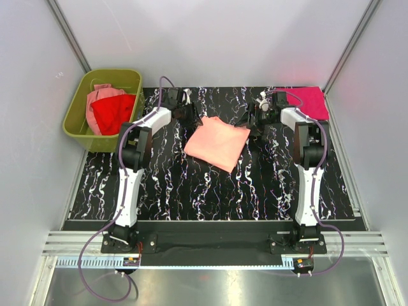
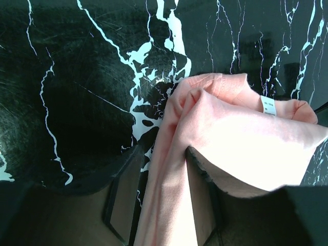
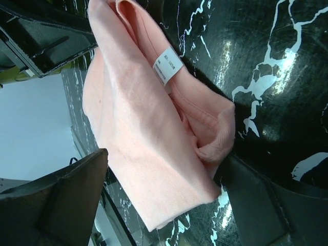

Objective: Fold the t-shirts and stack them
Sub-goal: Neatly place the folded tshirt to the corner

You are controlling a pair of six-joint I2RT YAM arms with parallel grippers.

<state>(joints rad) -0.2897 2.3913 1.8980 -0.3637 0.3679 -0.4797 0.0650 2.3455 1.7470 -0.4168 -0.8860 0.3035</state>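
Observation:
A salmon-peach t-shirt lies folded on the black marbled mat, mid-table. My left gripper is at its far left corner. In the left wrist view the gripper is part open around a bunched fold of the shirt. My right gripper is at the shirt's far right corner. It stands open, with the shirt's corner lying loose between the wide-spread fingers. The white label shows at the neckline. A magenta-pink t-shirt lies folded at the back right.
An olive-green bin at the back left holds a red t-shirt and a dusty pink one. Grey walls close in the left, right and back sides. The mat ends at a metal rail near the arm bases.

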